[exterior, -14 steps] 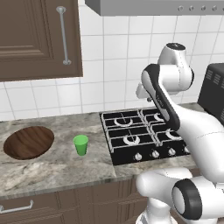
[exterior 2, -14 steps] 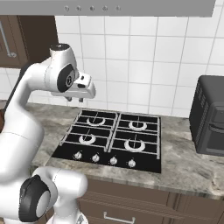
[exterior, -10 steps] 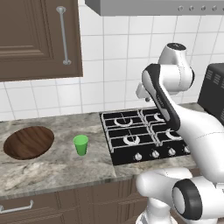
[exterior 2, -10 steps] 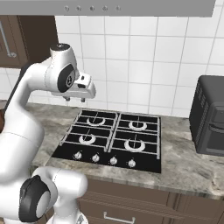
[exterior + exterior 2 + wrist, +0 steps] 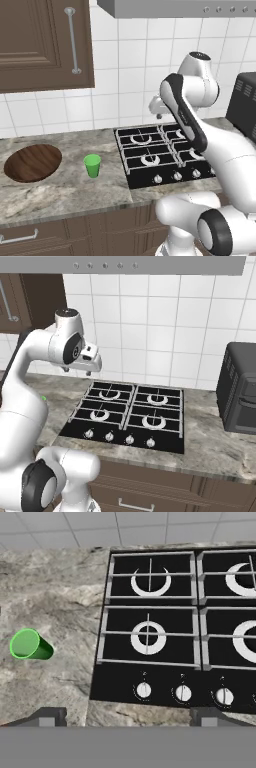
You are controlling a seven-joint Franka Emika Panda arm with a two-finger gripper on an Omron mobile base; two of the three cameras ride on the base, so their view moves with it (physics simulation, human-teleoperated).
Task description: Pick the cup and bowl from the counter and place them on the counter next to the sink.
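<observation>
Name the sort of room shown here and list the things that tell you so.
A kitchen, rendered in simulation: a black gas stovetop set into a stone counter, wooden cabinets above, and a white tiled wall.

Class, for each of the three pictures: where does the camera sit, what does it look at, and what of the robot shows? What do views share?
Left base view: behind-left; bowl, cup, stove; arm at right.
Right base view: behind-right; stove, oven; arm at left.
Hand view: on the open hand, looking down at stove and cup.
Shared: stove in all.
</observation>
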